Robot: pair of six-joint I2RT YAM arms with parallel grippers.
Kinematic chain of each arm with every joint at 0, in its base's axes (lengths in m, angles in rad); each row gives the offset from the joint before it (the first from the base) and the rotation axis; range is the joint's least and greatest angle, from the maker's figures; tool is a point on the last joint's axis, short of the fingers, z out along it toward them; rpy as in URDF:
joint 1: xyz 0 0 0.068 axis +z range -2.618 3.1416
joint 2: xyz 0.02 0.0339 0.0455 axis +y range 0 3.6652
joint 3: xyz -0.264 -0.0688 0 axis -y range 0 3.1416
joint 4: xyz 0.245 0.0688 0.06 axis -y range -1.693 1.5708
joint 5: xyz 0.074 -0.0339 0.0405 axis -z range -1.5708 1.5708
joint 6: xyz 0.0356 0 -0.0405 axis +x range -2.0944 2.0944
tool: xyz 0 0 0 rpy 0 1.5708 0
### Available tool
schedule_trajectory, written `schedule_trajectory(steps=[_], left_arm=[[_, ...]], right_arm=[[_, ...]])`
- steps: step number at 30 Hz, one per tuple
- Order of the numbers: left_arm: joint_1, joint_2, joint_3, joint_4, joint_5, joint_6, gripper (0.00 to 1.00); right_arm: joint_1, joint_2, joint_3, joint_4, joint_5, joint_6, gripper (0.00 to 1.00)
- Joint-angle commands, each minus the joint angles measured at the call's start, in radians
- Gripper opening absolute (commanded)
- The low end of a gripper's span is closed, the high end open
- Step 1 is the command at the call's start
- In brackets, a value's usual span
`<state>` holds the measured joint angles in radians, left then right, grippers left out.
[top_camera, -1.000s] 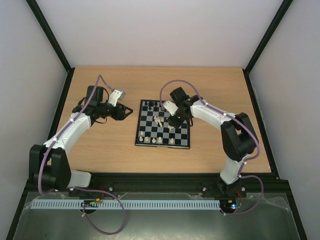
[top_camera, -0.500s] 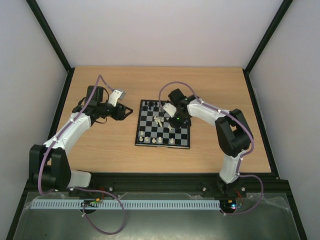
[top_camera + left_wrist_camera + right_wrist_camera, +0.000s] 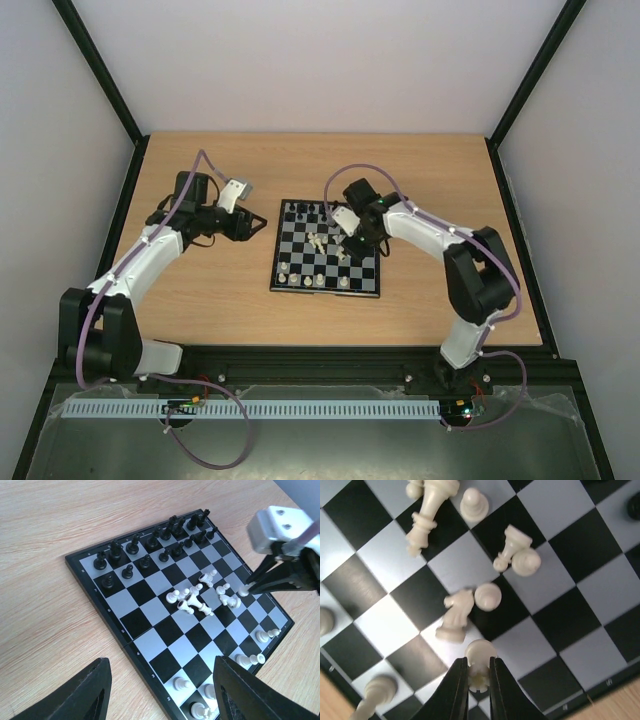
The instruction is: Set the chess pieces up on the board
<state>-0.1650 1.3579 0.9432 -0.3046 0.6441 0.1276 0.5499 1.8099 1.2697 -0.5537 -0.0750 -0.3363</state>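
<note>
Now that my right end effector (image 3: 479, 674) has closed tight on a white rook (image 3: 480, 653) beside the toppled pieces (image 3: 427, 517) on the board (image 3: 555, 620), it can carry the rook to its square; left end effector (image 3: 160, 695) hangs half open, empty.

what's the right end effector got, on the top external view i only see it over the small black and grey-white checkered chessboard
observer: The right end effector is shut on a small cream-white rook; the right wrist view shows it pinched by its top.
operator: are the loose white ones near it upright
observer: Not all. A cream-white knight lies on its side just beside the held rook.
operator: left end effector holding anything
observer: No. In the left wrist view the left end effector is open, with nothing between its fingers.
</note>
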Motion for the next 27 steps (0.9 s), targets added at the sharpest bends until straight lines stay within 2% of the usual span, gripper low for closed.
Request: schedule_trajectory(steps=[1, 10, 14, 27], left_arm=[[-0.028, 0.024, -0.003, 0.012, 0.011, 0.014, 0.59], [-0.107, 0.070, 0.033, -0.005, -0.007, 0.033, 0.59], [-0.127, 0.080, 0.047, -0.004, -0.010, 0.035, 0.60], [-0.140, 0.074, 0.045, -0.012, -0.021, 0.047, 0.60]], right_arm=[[-0.008, -0.132, -0.090, -0.061, 0.010, -0.013, 0.03], [-0.008, -0.367, -0.333, -0.080, -0.058, -0.111, 0.06], [-0.008, -0.404, -0.421, -0.064, -0.042, -0.132, 0.07], [-0.008, -0.332, -0.380, -0.022, -0.035, -0.116, 0.07]])
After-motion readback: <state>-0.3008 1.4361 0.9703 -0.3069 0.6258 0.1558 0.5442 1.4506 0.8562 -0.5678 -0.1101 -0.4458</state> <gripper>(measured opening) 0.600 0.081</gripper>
